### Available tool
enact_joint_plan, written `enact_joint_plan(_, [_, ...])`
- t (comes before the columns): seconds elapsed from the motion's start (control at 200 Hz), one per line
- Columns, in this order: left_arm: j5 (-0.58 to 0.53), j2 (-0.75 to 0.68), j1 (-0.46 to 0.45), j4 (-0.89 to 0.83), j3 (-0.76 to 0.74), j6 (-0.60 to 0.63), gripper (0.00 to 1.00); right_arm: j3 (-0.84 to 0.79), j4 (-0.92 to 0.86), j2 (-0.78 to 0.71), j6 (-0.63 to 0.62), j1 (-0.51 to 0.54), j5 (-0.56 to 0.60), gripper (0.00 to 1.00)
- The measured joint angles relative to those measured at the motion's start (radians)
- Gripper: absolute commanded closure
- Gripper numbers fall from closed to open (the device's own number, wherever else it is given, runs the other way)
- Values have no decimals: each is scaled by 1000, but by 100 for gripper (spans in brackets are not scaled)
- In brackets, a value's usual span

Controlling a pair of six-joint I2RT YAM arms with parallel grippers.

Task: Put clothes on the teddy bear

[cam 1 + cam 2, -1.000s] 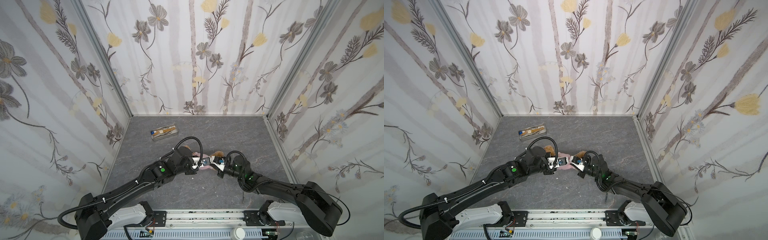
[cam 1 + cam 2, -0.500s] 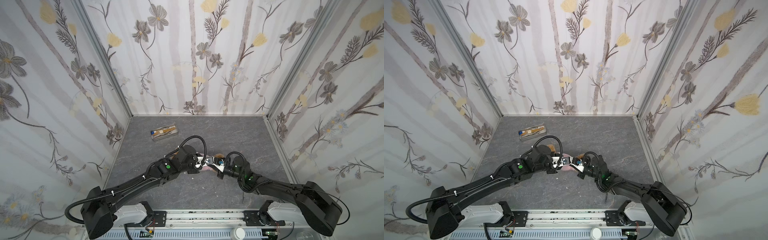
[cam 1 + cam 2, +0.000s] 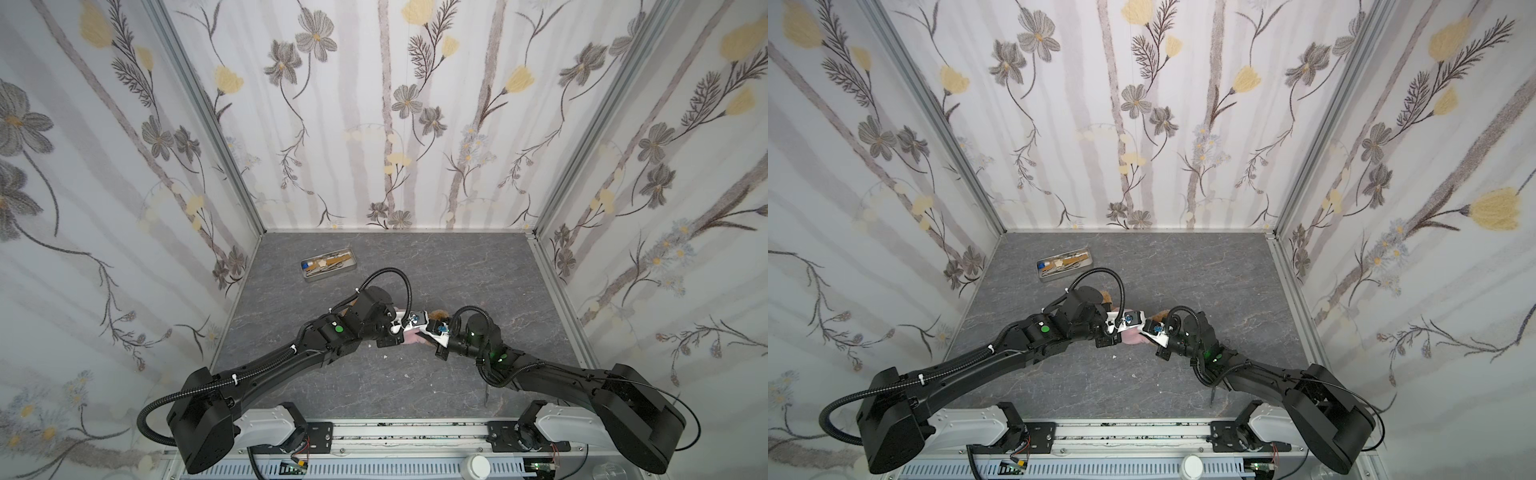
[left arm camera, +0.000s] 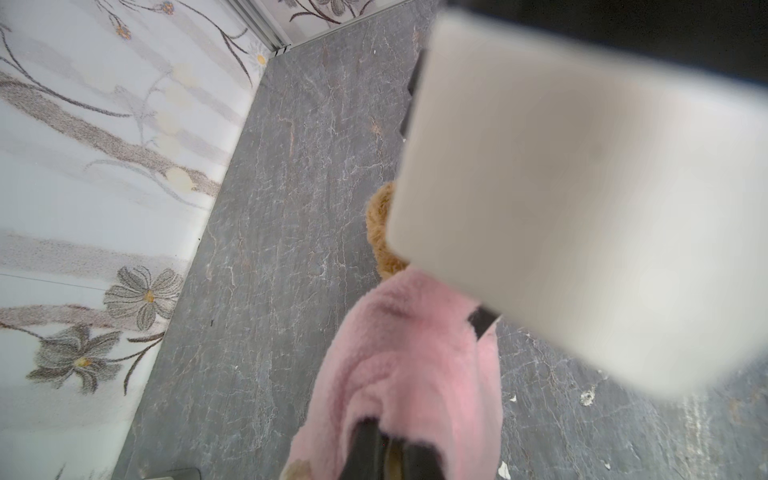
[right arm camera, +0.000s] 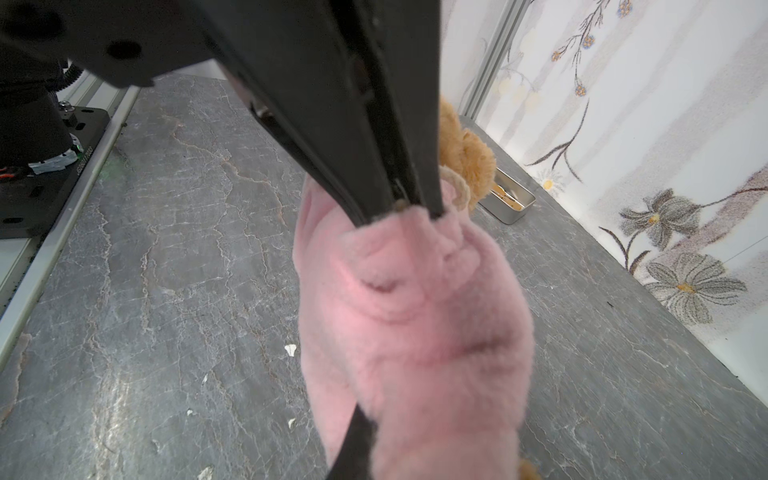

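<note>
The golden-brown teddy bear (image 3: 439, 313) lies mid-floor, mostly hidden under both wrists; its fur also shows in the left wrist view (image 4: 380, 228) and the right wrist view (image 5: 469, 162). A fluffy pink shirt (image 4: 407, 353) is stretched between the two grippers over the bear. My left gripper (image 4: 392, 453) is shut on one edge of the shirt, with a little golden fur between its jaws. My right gripper (image 5: 395, 465) is shut on the opposite edge; only one dark finger (image 5: 353, 444) shows past the fabric. In both top views the grippers meet nose to nose over the shirt (image 3: 1133, 336).
A small metal tin (image 3: 329, 264) with tools in it sits on the grey floor behind the left arm, near the back left wall. Small white flecks (image 5: 290, 349) lie on the floor by the shirt. Flowered walls close in three sides.
My left arm has moved only a little, and its gripper has shut on the pink shirt. The right arm has kept its place and its grip.
</note>
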Motion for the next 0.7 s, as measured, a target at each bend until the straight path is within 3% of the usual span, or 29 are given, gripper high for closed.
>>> enact_joint_plan(0.375, [189, -107, 92, -7, -7, -67, 100, -121, 258, -22, 113, -41, -1, 100])
enact_joint_plan(0.699, [314, -200, 154, 55, -68, -153, 100, -145, 367, -23, 204, -50, -6, 100])
